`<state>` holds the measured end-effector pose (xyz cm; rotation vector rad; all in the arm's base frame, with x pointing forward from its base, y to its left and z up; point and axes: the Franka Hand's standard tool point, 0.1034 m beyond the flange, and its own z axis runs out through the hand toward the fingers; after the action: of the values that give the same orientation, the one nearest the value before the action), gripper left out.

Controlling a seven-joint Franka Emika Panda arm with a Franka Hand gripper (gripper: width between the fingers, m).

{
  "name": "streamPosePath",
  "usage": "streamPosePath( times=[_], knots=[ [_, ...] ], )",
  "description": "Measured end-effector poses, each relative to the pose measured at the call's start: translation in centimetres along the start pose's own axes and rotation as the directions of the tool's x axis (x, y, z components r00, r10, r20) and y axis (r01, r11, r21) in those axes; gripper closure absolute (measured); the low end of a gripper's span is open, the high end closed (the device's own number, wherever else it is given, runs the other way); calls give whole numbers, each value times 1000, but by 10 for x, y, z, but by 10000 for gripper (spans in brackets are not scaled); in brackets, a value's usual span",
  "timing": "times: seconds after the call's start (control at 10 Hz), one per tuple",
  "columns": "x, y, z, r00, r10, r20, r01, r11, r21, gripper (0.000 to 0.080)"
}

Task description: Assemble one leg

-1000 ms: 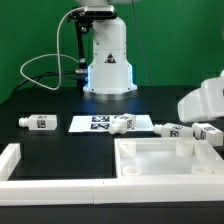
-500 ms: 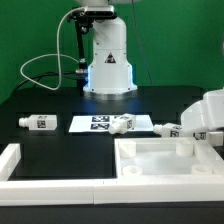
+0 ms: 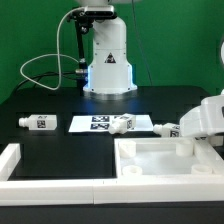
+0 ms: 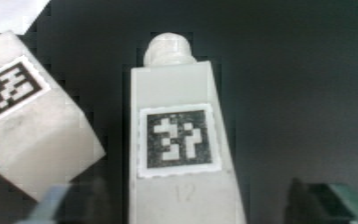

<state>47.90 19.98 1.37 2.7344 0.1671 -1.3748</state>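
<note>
Picking up is the step in hand: the claw [image 4: 208,203] hangs spread astride the leg [image 4: 176,120], which lies flat on the black table [image 3: 60,100] beside another leg [image 4: 25,100], seemingly untouched, so next comes pinching its sides.

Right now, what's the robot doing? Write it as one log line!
gripper: open | fingers: either side of leg, no grip | leg: lying on table, not lifted | second leg: beside it

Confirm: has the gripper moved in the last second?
Yes. In the exterior view the gripper has dropped closer to the white tray's far rim.
</note>
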Motion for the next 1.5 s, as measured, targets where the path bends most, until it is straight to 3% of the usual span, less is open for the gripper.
streamPosePath(
  times=[0.1, 0.2, 0.4, 0.5, 0.6, 0.7, 0.8, 0.9, 1.0, 1.3, 1.4, 1.5],
  knots=[
    [0, 0, 0, 1000, 0, 0, 0, 1000, 0, 381],
    [-1, 1, -3, 1000, 1, 1, -1, 1000, 5, 517],
    [-19, 10, -37, 999, 11, -31, -9, 999, 41, 517],
    [-32, 19, -59, 998, 21, -62, -16, 997, 72, 517],
    [-46, 31, -75, 997, 23, -72, -17, 996, 84, 517],
    [-50, 47, -98, 986, 9, -169, 9, 994, 106, 517],
    [-62, 66, -109, 962, 12, -273, 22, 992, 121, 517],
    [-78, 81, -103, 961, 10, -276, 24, 992, 122, 515],
    [-70, 80, -107, 940, 23, -341, 22, 992, 128, 515],
    [-67, 81, -121, 843, 21, -538, 61, 989, 134, 515],
    [-65, 95, -147, 814, 21, -580, 93, 982, 166, 515],
    [-58, 110, -177, 770, 8, -637, 121, 980, 159, 515]
  ],
)
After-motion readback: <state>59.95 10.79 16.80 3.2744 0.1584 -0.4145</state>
